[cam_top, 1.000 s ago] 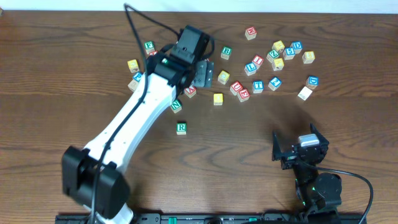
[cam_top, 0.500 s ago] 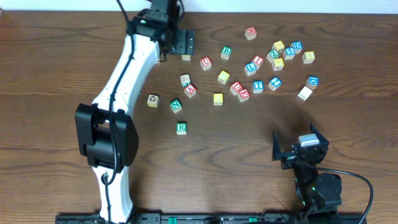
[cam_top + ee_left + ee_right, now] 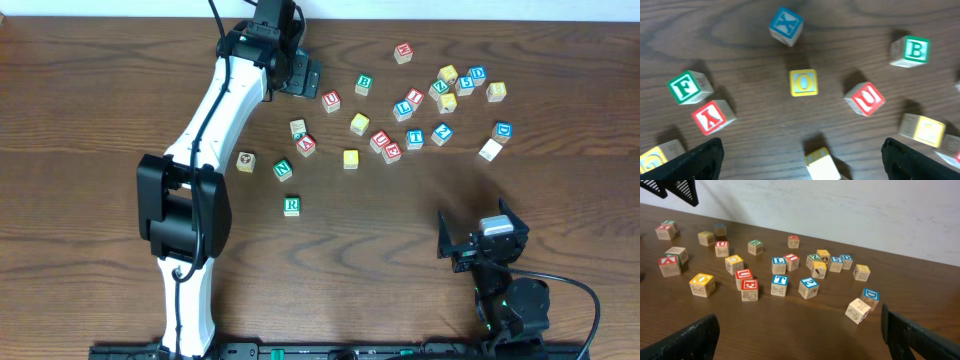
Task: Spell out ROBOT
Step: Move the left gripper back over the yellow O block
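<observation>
The green R cube (image 3: 291, 206) lies alone in the middle of the table. A green B cube (image 3: 364, 85) (image 3: 910, 51), a blue T cube (image 3: 415, 139) (image 3: 779, 285) and two yellow cubes (image 3: 350, 158) (image 3: 359, 124) sit in the scatter at the back. One yellow cube shows an O (image 3: 702, 284). My left gripper (image 3: 300, 75) (image 3: 807, 160) hovers open at the back, holding nothing. Below it lie a yellow O cube (image 3: 803, 82) and a tilted yellow-edged cube (image 3: 822, 162) between its fingers. My right gripper (image 3: 480, 240) (image 3: 802, 340) is open and empty near the front right.
Red U (image 3: 865, 98), red Y (image 3: 712, 116), green F (image 3: 687, 87) and blue X (image 3: 786, 26) cubes surround the left gripper. Green N (image 3: 283, 170) and red A (image 3: 306, 146) lie left of centre. More lettered cubes cluster at the back right (image 3: 447, 75). A pale cube (image 3: 857, 311) lies nearest the right gripper.
My left arm has swung from the middle of the scatter up to the table's back edge, then edged slightly right. The right arm has not moved.
</observation>
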### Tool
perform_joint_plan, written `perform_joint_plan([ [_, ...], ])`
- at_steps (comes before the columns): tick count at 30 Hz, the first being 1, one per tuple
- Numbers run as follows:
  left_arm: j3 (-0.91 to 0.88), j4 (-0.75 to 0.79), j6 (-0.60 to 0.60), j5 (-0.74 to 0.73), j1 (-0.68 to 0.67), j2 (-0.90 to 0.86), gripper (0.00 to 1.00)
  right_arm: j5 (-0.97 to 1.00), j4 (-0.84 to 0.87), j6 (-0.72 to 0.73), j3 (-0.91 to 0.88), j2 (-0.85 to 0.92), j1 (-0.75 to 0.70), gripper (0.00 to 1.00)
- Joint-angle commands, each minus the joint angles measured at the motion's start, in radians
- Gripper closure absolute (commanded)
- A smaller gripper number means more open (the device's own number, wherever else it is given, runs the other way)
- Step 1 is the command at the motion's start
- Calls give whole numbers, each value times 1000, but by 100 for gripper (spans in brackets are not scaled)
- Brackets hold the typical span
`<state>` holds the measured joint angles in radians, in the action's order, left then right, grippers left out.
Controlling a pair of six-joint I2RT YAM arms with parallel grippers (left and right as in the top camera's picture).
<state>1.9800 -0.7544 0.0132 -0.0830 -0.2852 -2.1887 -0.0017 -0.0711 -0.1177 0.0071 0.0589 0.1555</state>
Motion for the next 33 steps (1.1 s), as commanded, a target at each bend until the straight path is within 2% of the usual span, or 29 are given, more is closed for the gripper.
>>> perform_joint_plan([
  [1, 26, 8, 19, 101, -7, -48, 1, 2, -4, -11, -2, 0, -6, 1],
  [33, 25, 156, -11, 133, -67, -193, 2, 2, -4, -11, -2, 0, -6, 1],
])
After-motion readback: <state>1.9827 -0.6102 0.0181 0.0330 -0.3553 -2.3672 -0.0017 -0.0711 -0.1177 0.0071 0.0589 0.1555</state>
